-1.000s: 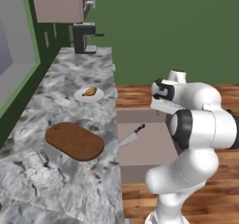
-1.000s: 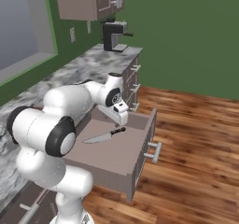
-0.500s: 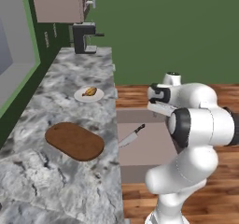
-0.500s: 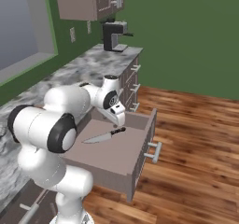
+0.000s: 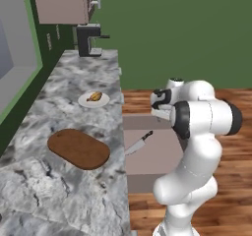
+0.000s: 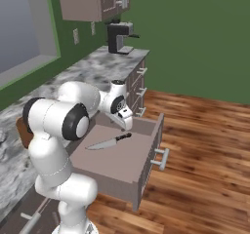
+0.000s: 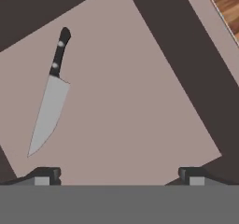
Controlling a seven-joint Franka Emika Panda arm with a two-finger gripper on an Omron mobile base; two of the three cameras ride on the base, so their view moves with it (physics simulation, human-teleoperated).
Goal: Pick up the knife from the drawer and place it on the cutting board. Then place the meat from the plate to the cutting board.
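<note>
The knife [image 5: 140,142] lies flat in the open drawer [image 5: 158,155], black handle away from the counter. My gripper [image 5: 160,114] hangs open above the drawer's back part, holding nothing. From the other side the knife [image 6: 110,142] rests on the drawer floor [image 6: 122,161] just below the gripper [image 6: 126,124]. In the hand view the knife [image 7: 50,94] lies up and left of the gripper [image 7: 119,176], whose fingertips [image 7: 44,175] stand wide apart. The cutting board [image 5: 78,148] lies on the counter. The meat [image 5: 95,97] sits on the plate [image 5: 93,100] behind it.
A black coffee machine [image 5: 88,39] stands at the counter's far end under wall cabinets [image 5: 61,3]. The drawer's silver bar handle [image 6: 163,157] juts toward the wooden floor [image 6: 205,145]. More drawer fronts [image 6: 140,79] line the cabinet beyond.
My hand has shifted a little toward the counter and lower over the drawer. The knife, board, plate and meat have stayed put.
</note>
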